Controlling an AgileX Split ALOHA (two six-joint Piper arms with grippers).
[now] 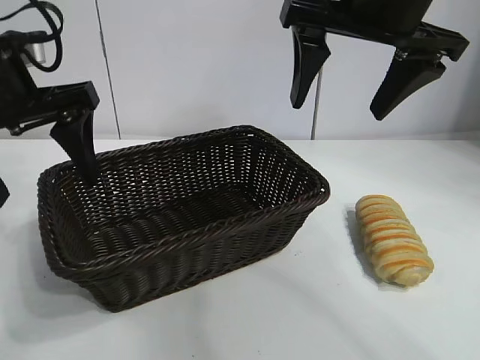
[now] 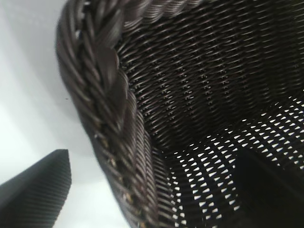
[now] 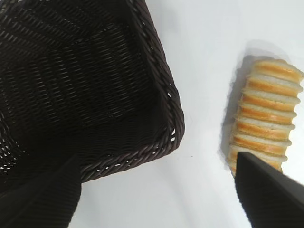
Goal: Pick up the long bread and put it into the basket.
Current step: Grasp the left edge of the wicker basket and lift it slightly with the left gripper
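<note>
Outside, from the exterior camera, the basket (image 1: 184, 217) sits on the white counter (image 1: 315, 315), a dark brown woven rectangle with a braided rim and sloping sides, nothing lying in it. The long bread (image 1: 393, 239) lies on the counter beside the basket's right end, apart from it, its orange-brown and cream ridges running crosswise. The left claw (image 1: 45, 161) is at the basket's left end: one black finger (image 1: 79, 142) reaches down at the far left rim, while the other is mostly cut off by the frame edge; its fingers stand wide apart and hold nothing. The right claw (image 1: 352, 97) hangs high above the counter, over the gap between basket and bread, its two black fingers spread wide and empty.

Next, the left wrist camera looks closely at a corner of the basket (image 2: 109, 99), the braided rim curving through the frame and the open weave of the wall and floor beyond it. One ribbed finger (image 2: 35, 190) shows over the white counter (image 2: 28, 71) outside the rim, and a dark shape inside the basket appears to be the other finger.

Lastly, the right wrist camera shows a basket corner (image 3: 161, 95) and the long bread (image 3: 266, 111) well clear of it on the counter (image 3: 204, 52). The two fingers (image 3: 42, 199) stand far apart, one over the basket's rim, the other overlapping the loaf's near end in the picture.
</note>
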